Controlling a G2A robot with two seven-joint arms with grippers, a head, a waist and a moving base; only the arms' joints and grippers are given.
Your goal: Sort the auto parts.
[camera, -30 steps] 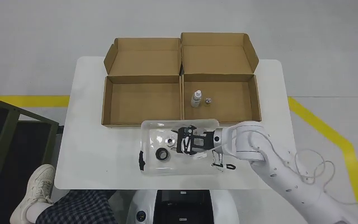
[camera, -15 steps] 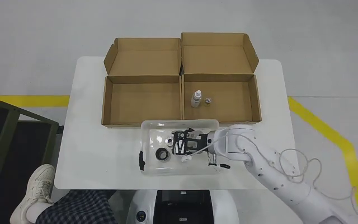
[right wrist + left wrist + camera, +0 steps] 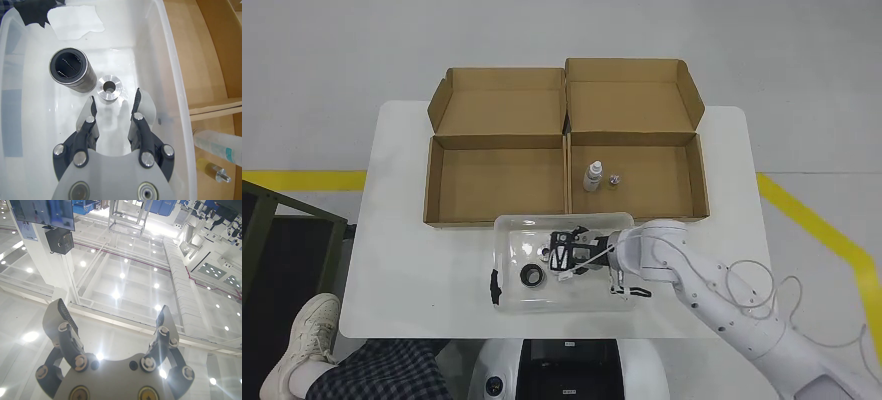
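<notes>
The left pincer points at the ceiling, spread wide and empty. In the clear bin on the table, a black bearing lies just beside a silver bushing, with the right pincer parted just short of the bushing, holding nothing. The right cardboard box holds a small bottle and metal stud.

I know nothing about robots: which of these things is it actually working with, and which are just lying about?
Part of the job: clear bin; black bearing and silver bushing inside it; right gripper, open, near the bushing; left cardboard box; right cardboard box holding a bottle and small metal part.

Just lying about: white table; yellow floor tape; dark rack.
</notes>
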